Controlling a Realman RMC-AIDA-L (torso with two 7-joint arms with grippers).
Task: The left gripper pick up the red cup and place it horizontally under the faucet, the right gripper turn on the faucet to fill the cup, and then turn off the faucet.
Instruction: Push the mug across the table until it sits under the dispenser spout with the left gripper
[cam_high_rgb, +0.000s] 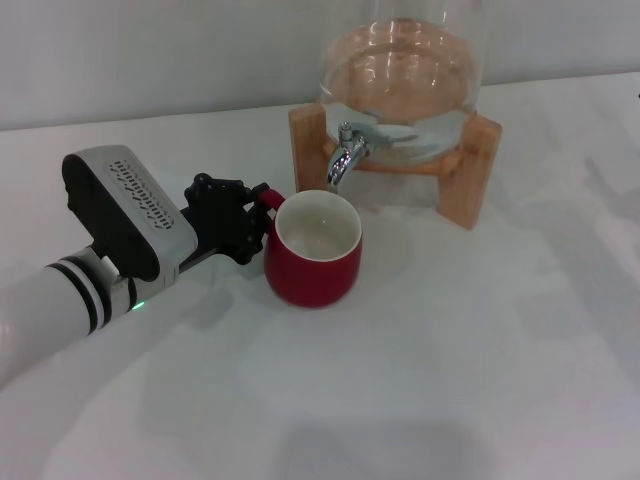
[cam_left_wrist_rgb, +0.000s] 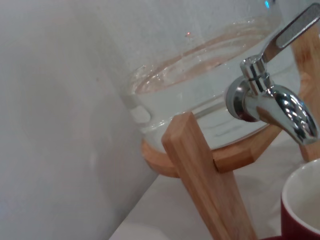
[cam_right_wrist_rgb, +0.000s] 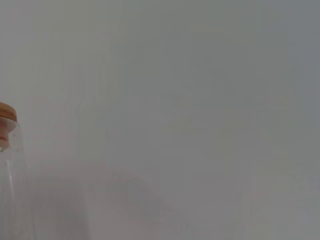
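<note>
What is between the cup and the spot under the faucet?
Nothing visible. The cup stands upright just below and in front of the faucet spout, with the left hand at its handle. The table between them is bare.

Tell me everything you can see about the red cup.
The red cup is a squat, glossy dark red mug, ceramic by its look, with a cream-white, seemingly empty inside. It stands upright on the white table, its mouth just below the faucet spout. The left gripper is at its small handle.

One red cup (cam_high_rgb: 312, 255), one faucet (cam_high_rgb: 347, 153), one glass dispenser (cam_high_rgb: 405, 75), one gripper (cam_high_rgb: 228, 218).
</note>
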